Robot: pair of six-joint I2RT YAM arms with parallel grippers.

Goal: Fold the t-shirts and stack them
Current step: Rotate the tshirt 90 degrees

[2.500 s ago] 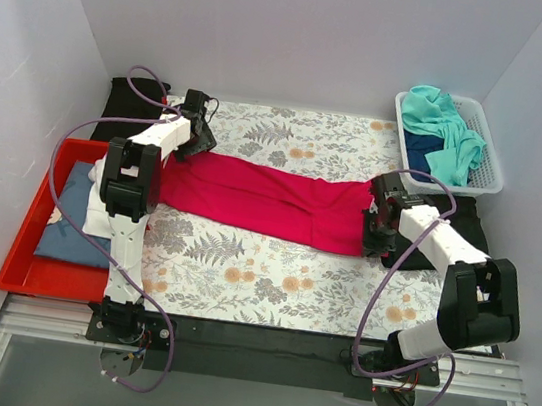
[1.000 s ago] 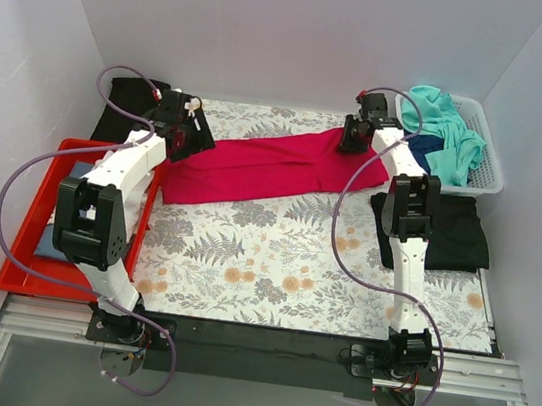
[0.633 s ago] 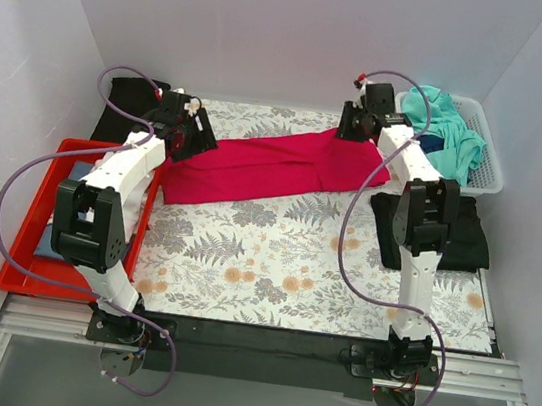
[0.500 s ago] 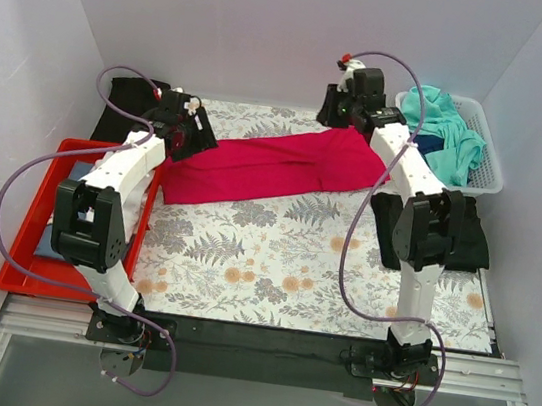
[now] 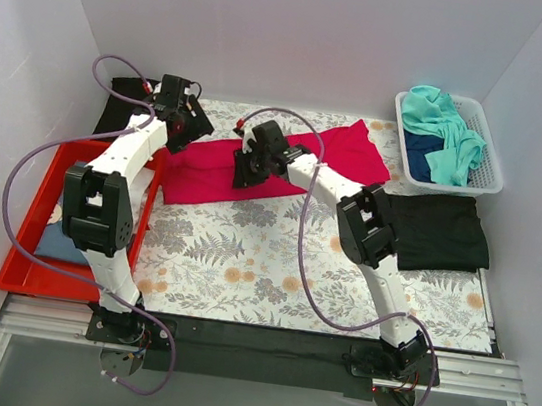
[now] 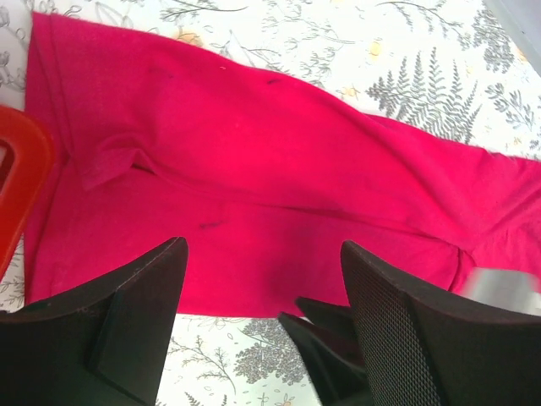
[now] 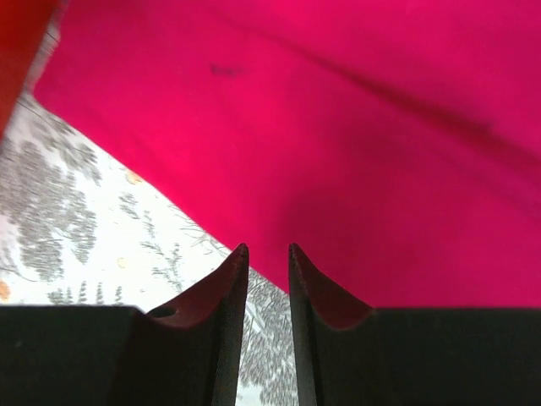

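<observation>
The crimson-red t-shirt [image 5: 333, 156] lies in a long flat band across the far part of the patterned table cover [image 5: 243, 260]. It also shows in the left wrist view [image 6: 254, 161] and the right wrist view [image 7: 355, 110]. My left gripper [image 5: 189, 123] hovers over its left end, open wide and empty [image 6: 264, 245]. My right gripper [image 5: 248, 167] is above the shirt's near edge, left of its middle. Its jaws stand a narrow gap apart with nothing between them [image 7: 265, 247]. Its fingers [image 6: 325, 334] show in the left wrist view.
A red tray [image 5: 19, 274] at the near left holds a folded blue shirt [image 5: 50, 233]. A white basket [image 5: 494, 164] at the far right holds teal [image 5: 445, 116] and navy [image 5: 420, 148] shirts. A black shirt [image 5: 444, 232] lies at the right, and black cloth [image 5: 118, 106] at the far left.
My right gripper has left the shirt's right end, which it held raised at the back, and swung left over the shirt's middle. The left gripper has risen.
</observation>
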